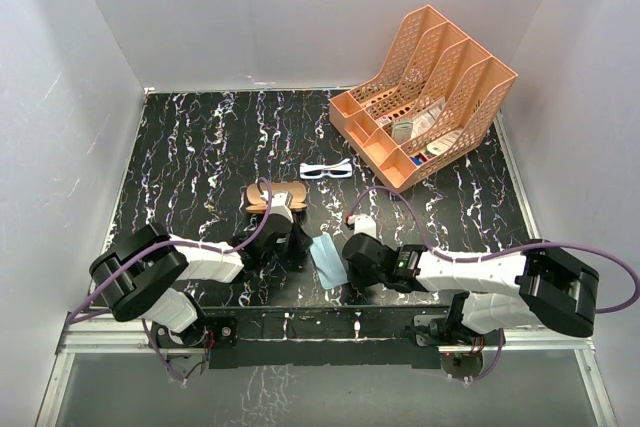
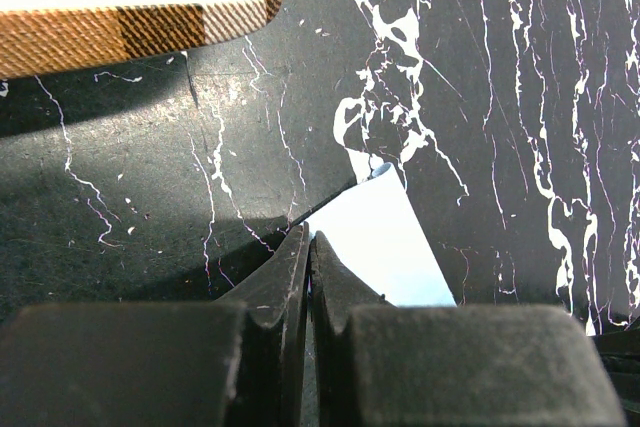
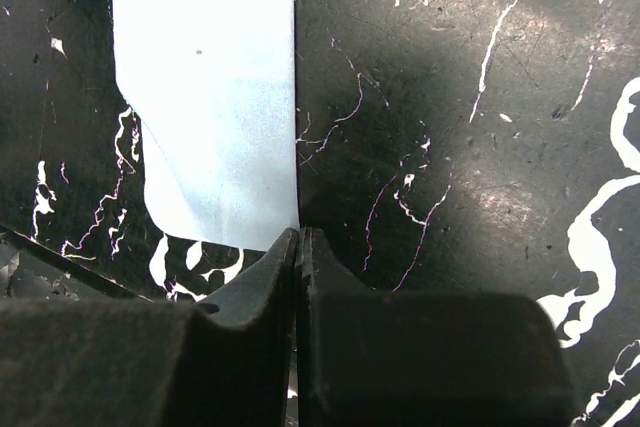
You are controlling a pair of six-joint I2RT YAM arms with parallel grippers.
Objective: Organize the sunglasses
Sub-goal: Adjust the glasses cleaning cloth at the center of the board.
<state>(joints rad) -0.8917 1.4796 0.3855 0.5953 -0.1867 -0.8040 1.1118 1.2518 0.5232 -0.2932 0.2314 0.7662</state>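
One pair of sunglasses (image 1: 326,169) lies unheld on the black marbled table (image 1: 200,147) in the top view, between the plaid case (image 1: 275,197) and the orange file organizer (image 1: 430,87), beyond the blue cloth (image 1: 328,260). In the left wrist view, the left gripper (image 2: 308,242) is pressed shut on the cloth's corner. In the right wrist view, the right gripper (image 3: 300,237) is likewise closed on the cloth's edge. Whichever arm reaches should probably spread its fingers first, then pinch the thin frame rather than the lenses.
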